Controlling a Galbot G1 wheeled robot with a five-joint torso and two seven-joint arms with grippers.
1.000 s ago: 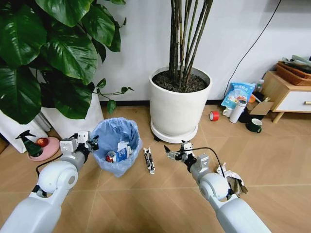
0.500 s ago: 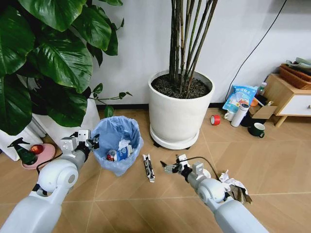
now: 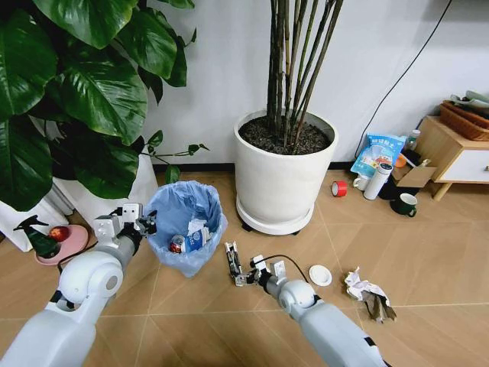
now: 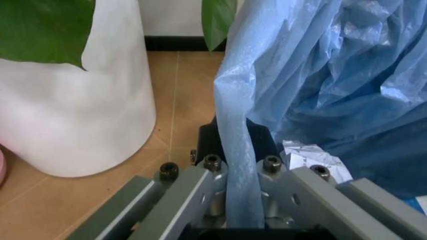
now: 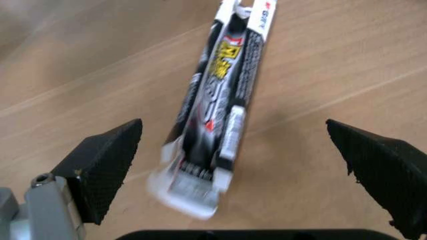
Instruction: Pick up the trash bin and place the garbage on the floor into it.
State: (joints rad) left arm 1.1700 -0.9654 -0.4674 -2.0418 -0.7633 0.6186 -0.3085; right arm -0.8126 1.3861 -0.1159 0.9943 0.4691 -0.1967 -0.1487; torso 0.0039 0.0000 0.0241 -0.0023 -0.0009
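**Wrapper grab could slip**

Trash bin [image 3: 183, 226] sits on floor [image 3: 428, 252] w/ our left pincer [image 3: 142, 224] clamped on its bag rim. Right pincer [image 3: 243, 277], wide open, straddles dark wrapper [image 5: 217, 107]; we risk skidding the thin, flat piece away.

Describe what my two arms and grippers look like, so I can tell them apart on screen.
Both arms are smooth pale grey-white shells with rounded joints and a thin black cable looping near each wrist. The left gripper sits behind boxy silver-grey blocks; its wrist view shows grey metal fingers with black bolt heads. The right gripper has black wedge-shaped pads with a fine cross-hatched texture on a grey metal mount.
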